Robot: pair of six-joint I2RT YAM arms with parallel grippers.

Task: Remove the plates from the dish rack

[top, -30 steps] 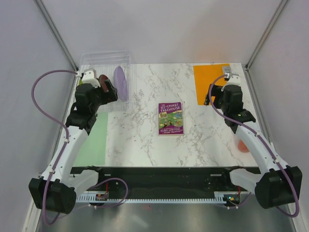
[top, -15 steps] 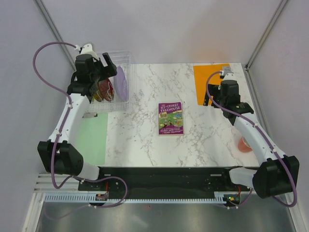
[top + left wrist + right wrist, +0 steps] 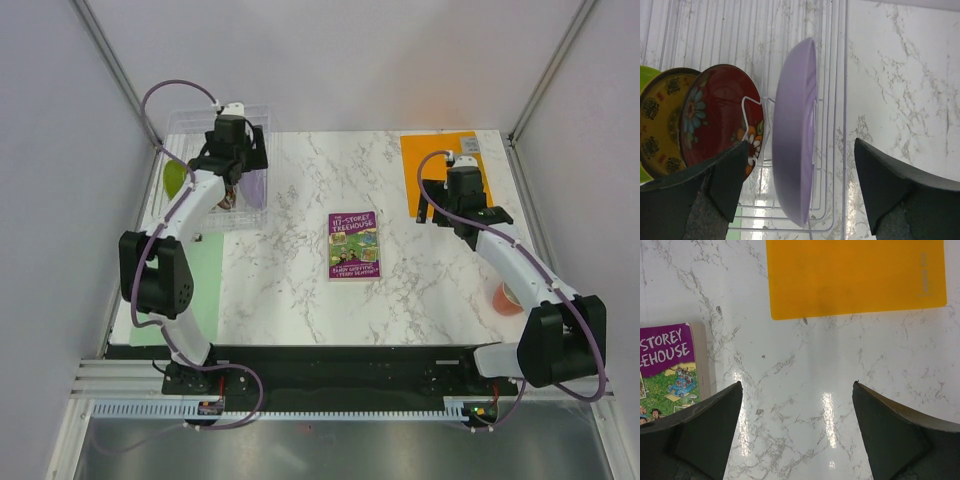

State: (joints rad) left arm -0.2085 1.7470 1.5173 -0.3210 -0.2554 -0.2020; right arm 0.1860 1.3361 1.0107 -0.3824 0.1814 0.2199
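The work surface is a white marble-pattern table (image 3: pixel 290 270) enclosed by plain grey walls (image 3: pixel 330 60) with metal corner posts (image 3: pixel 112 62). A green mat (image 3: pixel 200 290) lies below the left gripper (image 3: pixel 800 145), and a purple book (image 3: pixel 354 245) lies between the two arms. The left gripper is spread wide over the dish rack (image 3: pixel 832 60). The lavender plate (image 3: pixel 792 135) stands on edge between its fingers; contact cannot be confirmed. The dark red plate (image 3: pixel 720 115), yellow plate (image 3: pixel 660 125) and lime green plate (image 3: pixel 176 178) stand to its left. The right gripper (image 3: pixel 797 385) is spread, holding nothing, over bare marble just short of the orange mat (image 3: pixel 855 275). Compared with half a second ago, the left wrist has shifted right along the rack, uncovering the lime green plate; the right wrist has edged left.
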